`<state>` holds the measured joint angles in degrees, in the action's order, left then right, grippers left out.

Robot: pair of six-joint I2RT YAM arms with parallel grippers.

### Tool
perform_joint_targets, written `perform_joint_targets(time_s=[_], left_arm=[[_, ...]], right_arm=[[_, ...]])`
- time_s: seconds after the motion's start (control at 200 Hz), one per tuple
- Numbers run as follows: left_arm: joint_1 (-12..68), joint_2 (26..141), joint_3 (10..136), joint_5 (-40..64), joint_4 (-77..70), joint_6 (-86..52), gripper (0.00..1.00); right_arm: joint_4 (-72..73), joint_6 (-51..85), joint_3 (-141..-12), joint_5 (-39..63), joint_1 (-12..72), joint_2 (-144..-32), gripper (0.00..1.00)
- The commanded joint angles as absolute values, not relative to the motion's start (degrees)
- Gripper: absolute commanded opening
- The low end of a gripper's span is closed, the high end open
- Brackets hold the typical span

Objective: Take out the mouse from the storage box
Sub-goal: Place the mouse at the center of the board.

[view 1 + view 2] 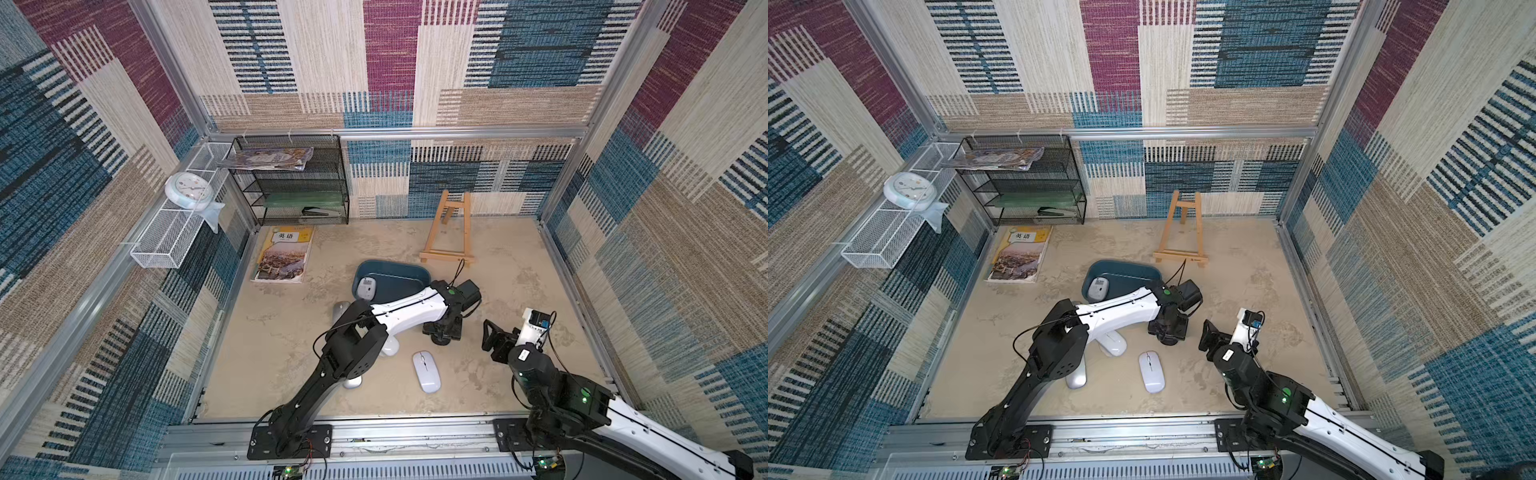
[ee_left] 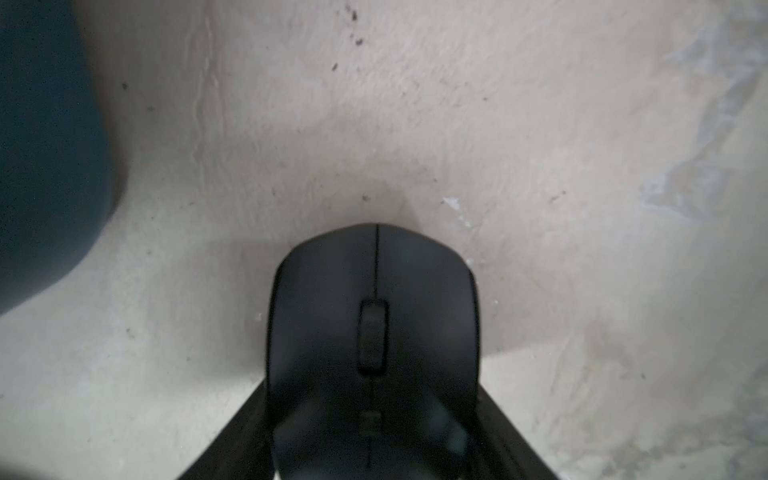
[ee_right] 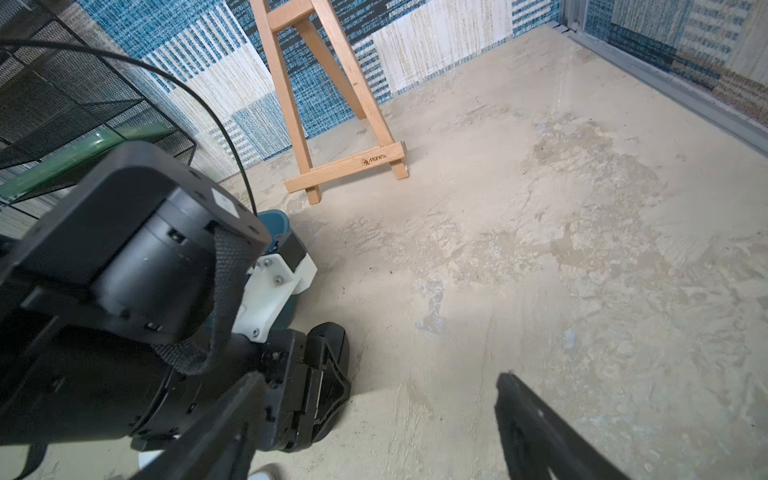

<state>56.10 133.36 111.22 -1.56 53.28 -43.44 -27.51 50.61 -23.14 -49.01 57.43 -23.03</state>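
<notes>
— Entry one: black mouse?
— Pinched between the left jaws, outside the storage box, just beside it, low over the worktop.
— Right jaws?
— Spread wide, nothing between them.
— Box contents?
— One grey mouse, left end. White mice on the worktop.

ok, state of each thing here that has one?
storage box: upright on the table, one grey-white mouse inside.
black mouse: outside the box, gripped.
left gripper: fingers shut on the black mouse.
right gripper: open, empty.
white mice: flat on the table, buttons up, untouched.
</notes>
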Motion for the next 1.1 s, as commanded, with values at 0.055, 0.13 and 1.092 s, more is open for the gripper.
perform_joint_targets(time_s=[0.055,0.13,1.092], left_arm=[[56.1,133.5,111.8,-2.0,54.6,-43.2,0.58],[56.2,132.9,111.4,-2.2,54.7,-43.0,0.72],[45.5,110.8,99.3,-20.1,56.3,-32.6,0.96]], right_arm=[[-27.5,50.9,-23.1,-50.3,57.5,-22.8,0.9],[-27.0,50.7,-22.8,-50.7,57.4,-22.9,0.9],[-23.2,50.7,-24.5,-47.8,57.4,-29.2,0.9]])
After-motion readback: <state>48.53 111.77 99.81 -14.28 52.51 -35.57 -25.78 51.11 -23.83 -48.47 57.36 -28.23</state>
